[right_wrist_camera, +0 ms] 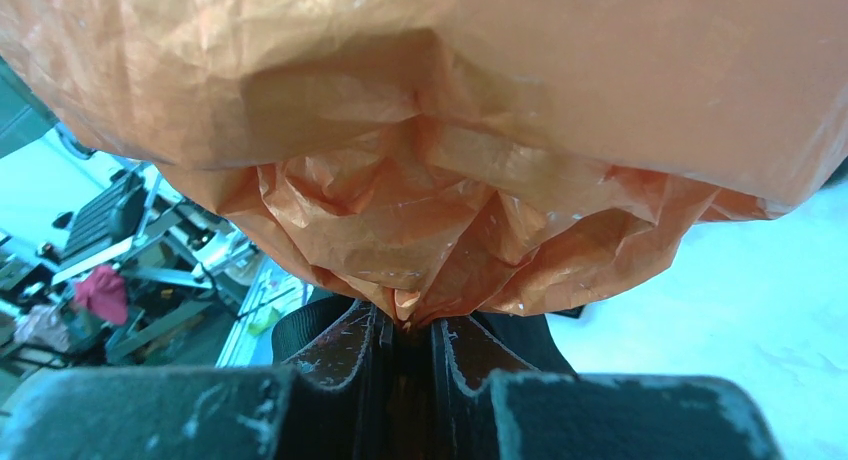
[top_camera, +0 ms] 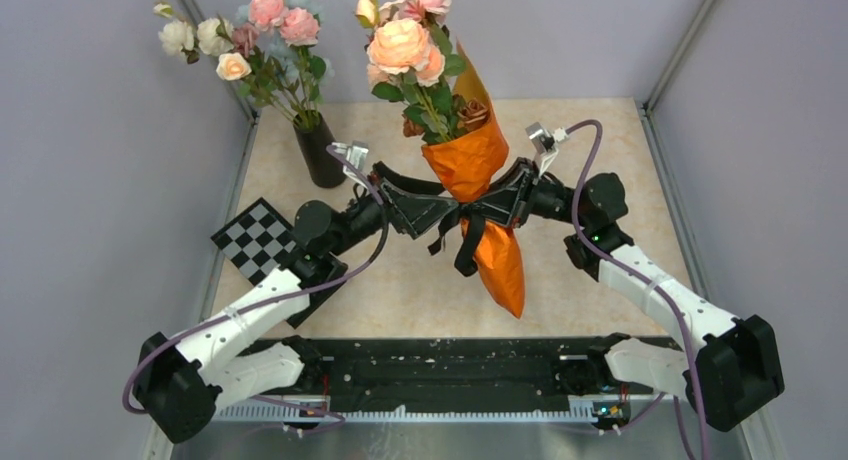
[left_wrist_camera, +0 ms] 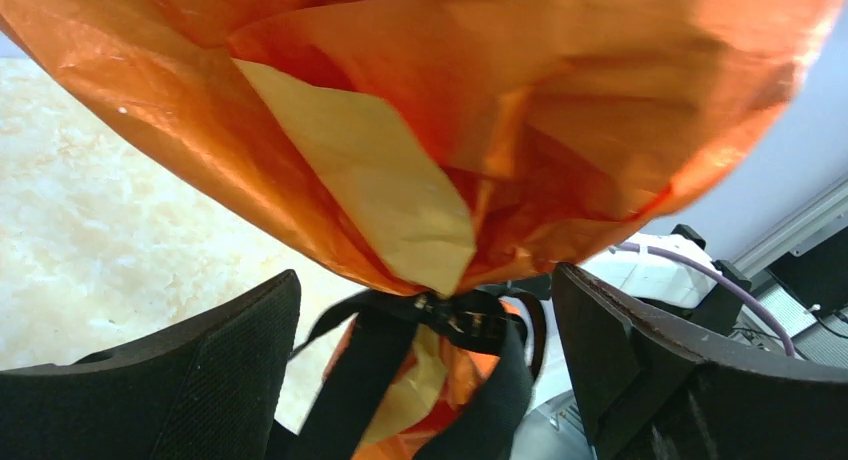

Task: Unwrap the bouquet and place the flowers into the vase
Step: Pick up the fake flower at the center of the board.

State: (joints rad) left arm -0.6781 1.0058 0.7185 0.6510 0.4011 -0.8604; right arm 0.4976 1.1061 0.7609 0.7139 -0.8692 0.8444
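The bouquet (top_camera: 470,160) is held up over the table (top_camera: 600,150) with the flowers (top_camera: 405,45) on top. Its orange cone is pinched at a waist tied with the black ribbon (top_camera: 468,242). The right gripper (right_wrist_camera: 408,335) reaches that waist from the bouquet's right. Its jaws are nearly together, clamped on the crumpled paper just under the cone's bulge. The left gripper (left_wrist_camera: 425,300) sits at the bouquet's left with its jaws wide apart. The ribbon knot and paper waist lie between its fingers (left_wrist_camera: 230,370), touching neither as far as shows. The cone's tail hangs below the ribbon. The vase (top_camera: 320,155) stands left of the bouquet and farther back, holding a loose bunch (top_camera: 250,35). A checkerboard (top_camera: 258,240) lies left of the bouquet, nearer.
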